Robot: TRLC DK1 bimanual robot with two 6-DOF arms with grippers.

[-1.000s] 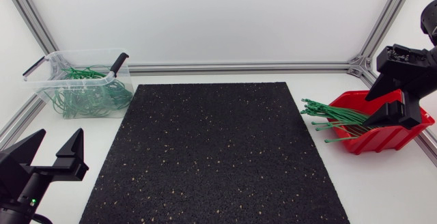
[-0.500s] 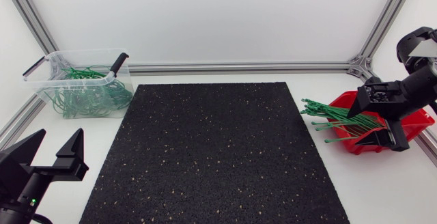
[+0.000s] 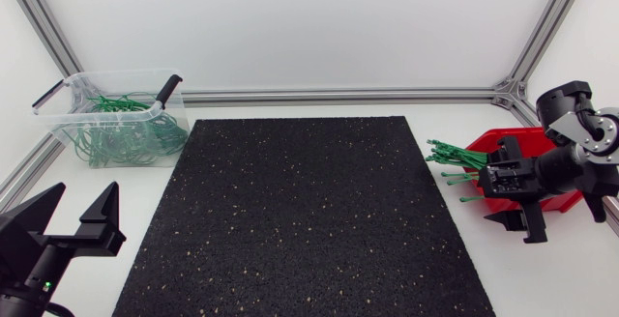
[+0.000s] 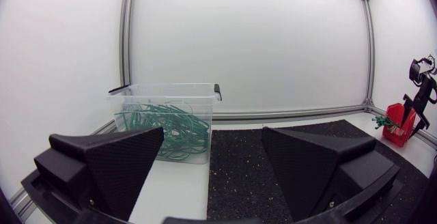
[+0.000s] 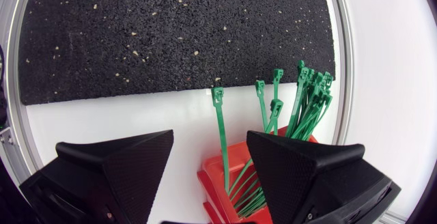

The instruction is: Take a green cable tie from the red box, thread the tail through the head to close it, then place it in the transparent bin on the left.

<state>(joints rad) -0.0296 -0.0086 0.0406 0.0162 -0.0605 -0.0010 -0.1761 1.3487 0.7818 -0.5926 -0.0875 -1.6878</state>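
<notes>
At the right side of the tabletop [image 3: 542, 278], the red box [image 3: 486, 145] sits just beside the edge of the black speckled mat [image 3: 309, 211], and a bundle of straight green cable ties [image 3: 447, 153] sticks out of it, heads fanned toward the mat. The right pincer [image 3: 515, 228] hangs over the near part of that box, its two wedge fingers spread wide and pinching nothing. From the right wrist view, the right pincer [image 5: 209, 138] looks down on the red box [image 5: 217, 176] under it, with most of the cable ties [image 5: 307, 98] bunched ahead of one finger. One separate tie [image 5: 220, 125] runs out of the box and across the white tabletop in the gap between the fingers, its head lying just short of the mat's edge; neither finger touches it. Far across the mat, at the left rear, stands the transparent bin [image 3: 106, 73], holding a tangle of looped green ties [image 3: 121, 129]. The left pincer [image 3: 82, 196] rests at the near left corner, well apart from the bin, its fingers likewise spread and empty. Its own view shows the left pincer [image 4: 213, 134] facing the transparent bin [image 4: 164, 91] and the looped ties [image 4: 167, 125] inside.
</notes>
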